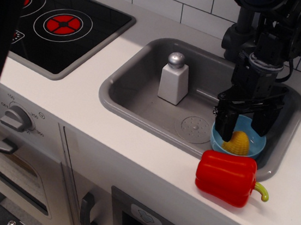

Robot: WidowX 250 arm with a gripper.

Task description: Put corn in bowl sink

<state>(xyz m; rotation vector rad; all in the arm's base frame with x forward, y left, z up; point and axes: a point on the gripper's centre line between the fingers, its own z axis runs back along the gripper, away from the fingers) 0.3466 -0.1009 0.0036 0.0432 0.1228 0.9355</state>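
The yellow corn [237, 143] lies inside the light-blue bowl [256, 146], which stands in the front right corner of the grey sink [136, 91]. My black gripper [243, 124] hangs just above the bowl with its jaws spread apart. The two fingers [223, 122] straddle the bowl's back half, and nothing is held between them. The corn sits below and between the fingertips, free of them.
A white salt shaker [174, 80] with a silver cap stands in the left part of the sink. A red toy bell pepper [226, 177] lies on the white counter just in front of the bowl. The black stovetop [62, 22] is at the left. A round drain [194, 128] sits left of the bowl.
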